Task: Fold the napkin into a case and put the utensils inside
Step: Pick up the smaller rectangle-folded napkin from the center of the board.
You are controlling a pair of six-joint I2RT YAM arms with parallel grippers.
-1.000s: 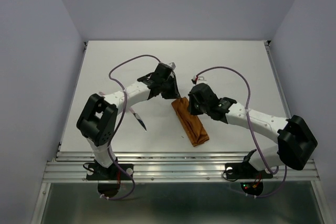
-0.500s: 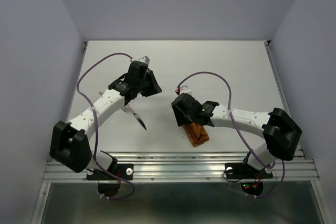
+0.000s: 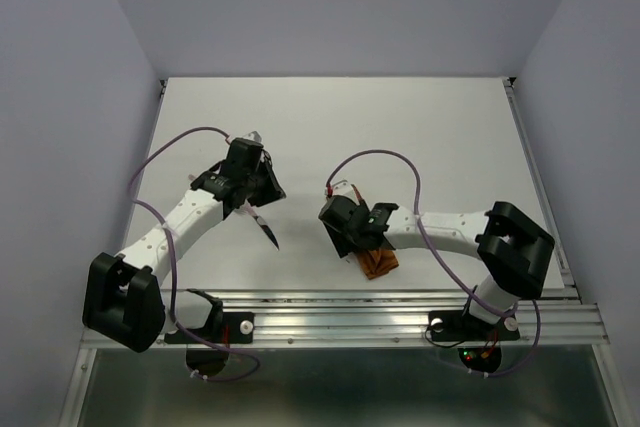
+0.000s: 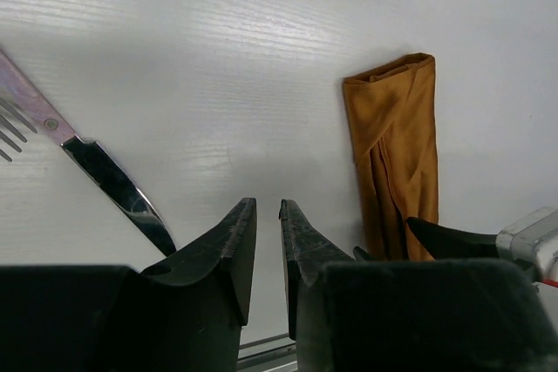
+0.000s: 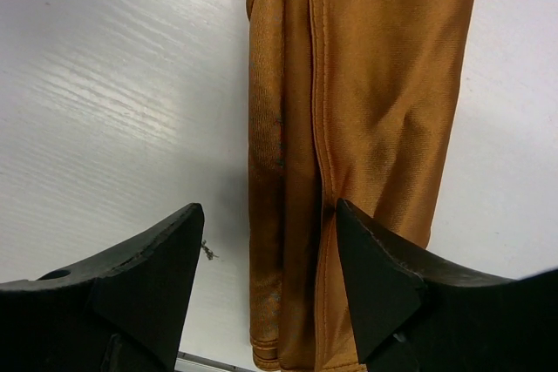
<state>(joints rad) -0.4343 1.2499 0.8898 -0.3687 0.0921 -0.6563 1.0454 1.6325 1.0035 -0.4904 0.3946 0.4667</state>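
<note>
Hovering low over the cloth, right tool (image 5: pixel 266 211) has its jaws wide, one finger beside the case (image 5: pixel 375 84) and the other over it, with nothing pinched between them. The cloth appears to lie flat beneath, not lifted. Cannot tell whether the pads touch it. Judged purpose: set there to pin the pouch or spread its mouth so the cutlery can slide in. Which end is the mouth is unclear.

Left tool (image 4: pixel 268 206): jaws narrow, a slim gap, empty. It points down at bare table (image 4: pixel 218 58), between the utensils and the case. Likely reason for the narrow setting: slender metal needs little opening.

Case: rust-orange, folded long and slim, seams running lengthwise. It lies on the table near the front edge, right of centre in the overhead view, partly under the right tool. Folding looks done.

Utensils: knife (image 4: pixel 118 193), with a dark pointed blade, lies flat just left of the left tool. Fork (image 4: pixel 7 128) tines show at the frame edge beside the knife's handle. Both are outside the case and apart from it. No third piece visible.

Judgement: insertion not yet done. The knife is the nearest pick for the left tool.
</note>
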